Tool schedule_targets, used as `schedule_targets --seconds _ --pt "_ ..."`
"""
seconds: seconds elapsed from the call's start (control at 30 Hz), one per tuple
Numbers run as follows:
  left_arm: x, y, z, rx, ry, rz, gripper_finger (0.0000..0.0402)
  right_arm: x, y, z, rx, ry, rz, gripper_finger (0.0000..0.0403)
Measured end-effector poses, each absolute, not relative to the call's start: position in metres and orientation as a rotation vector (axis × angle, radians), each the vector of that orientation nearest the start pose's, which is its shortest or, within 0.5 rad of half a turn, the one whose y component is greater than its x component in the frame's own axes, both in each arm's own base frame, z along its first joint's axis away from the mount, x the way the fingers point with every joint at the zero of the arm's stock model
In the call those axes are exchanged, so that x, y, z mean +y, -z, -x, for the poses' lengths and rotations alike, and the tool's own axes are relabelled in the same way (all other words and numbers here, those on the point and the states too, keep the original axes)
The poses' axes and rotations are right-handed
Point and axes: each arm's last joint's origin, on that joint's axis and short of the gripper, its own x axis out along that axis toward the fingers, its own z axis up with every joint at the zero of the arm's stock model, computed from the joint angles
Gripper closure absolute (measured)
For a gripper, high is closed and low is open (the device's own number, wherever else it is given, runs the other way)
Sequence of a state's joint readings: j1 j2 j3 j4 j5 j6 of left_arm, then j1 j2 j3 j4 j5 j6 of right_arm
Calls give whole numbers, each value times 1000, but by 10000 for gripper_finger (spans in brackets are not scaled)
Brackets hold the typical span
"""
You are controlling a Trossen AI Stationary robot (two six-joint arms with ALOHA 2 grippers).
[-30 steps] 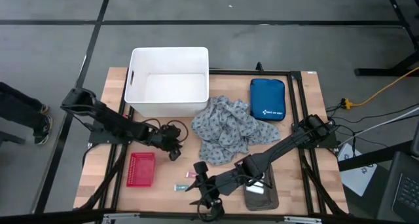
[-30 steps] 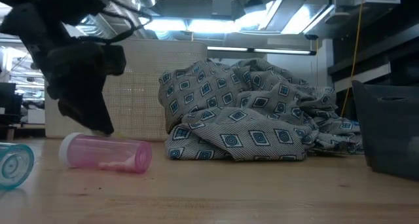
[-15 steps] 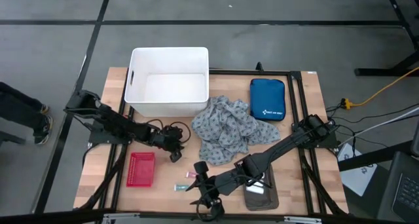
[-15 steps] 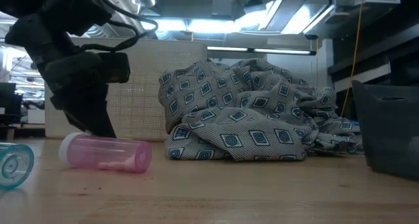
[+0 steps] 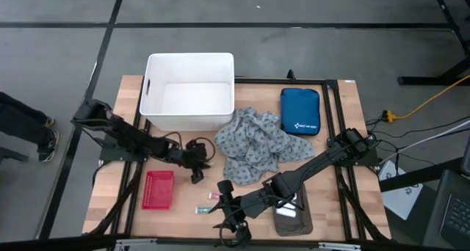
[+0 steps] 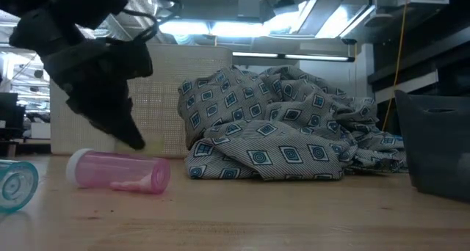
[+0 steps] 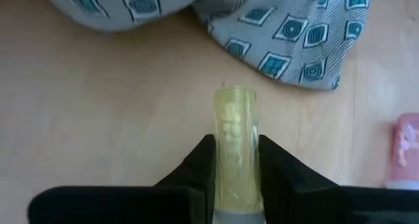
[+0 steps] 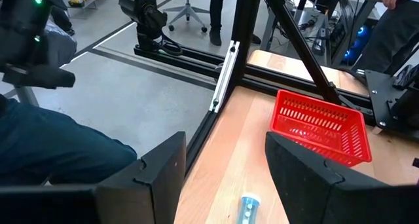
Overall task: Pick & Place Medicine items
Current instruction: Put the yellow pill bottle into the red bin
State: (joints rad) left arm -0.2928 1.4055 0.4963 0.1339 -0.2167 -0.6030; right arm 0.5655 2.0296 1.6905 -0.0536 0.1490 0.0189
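A clear pink plastic tube (image 6: 118, 172) lay on its side on the wooden table (image 6: 242, 214), a teal round-ended tube (image 6: 16, 183) just beside it. A dark pincer (image 6: 121, 130) hung above the pink one (fingers hard to read). A crumpled grey patterned cloth (image 6: 283, 130) lay behind.

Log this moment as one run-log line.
left claw: shut on yellow tube, beside grey cloth | right claw: open, table's front edge

Two dark jointed arms, black cabling

Yellow tube's (image 7: 236, 155) lower end beyond the frame edge; teal tube (image 6: 16, 183) cropped likewise.
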Motion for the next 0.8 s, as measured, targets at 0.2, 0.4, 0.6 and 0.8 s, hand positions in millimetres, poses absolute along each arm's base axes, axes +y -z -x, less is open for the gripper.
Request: schedule_targets --seconds 0.2,0.4,0.6,0.8 --pt "-66 -158 -239 585 -125 282 336 252 -278 -405 378 -407 117 193" --pt "-73 -184 -244 356 -51 161 337 252 -278 -405 379 -406 115 193" --pt "-75 -205 -244 201 -5 110 337 252 -278 -405 382 -405 116 193" --pt "-74 -212 -240 176 -4 111 337 252 -278 -405 385 -403 105 193"
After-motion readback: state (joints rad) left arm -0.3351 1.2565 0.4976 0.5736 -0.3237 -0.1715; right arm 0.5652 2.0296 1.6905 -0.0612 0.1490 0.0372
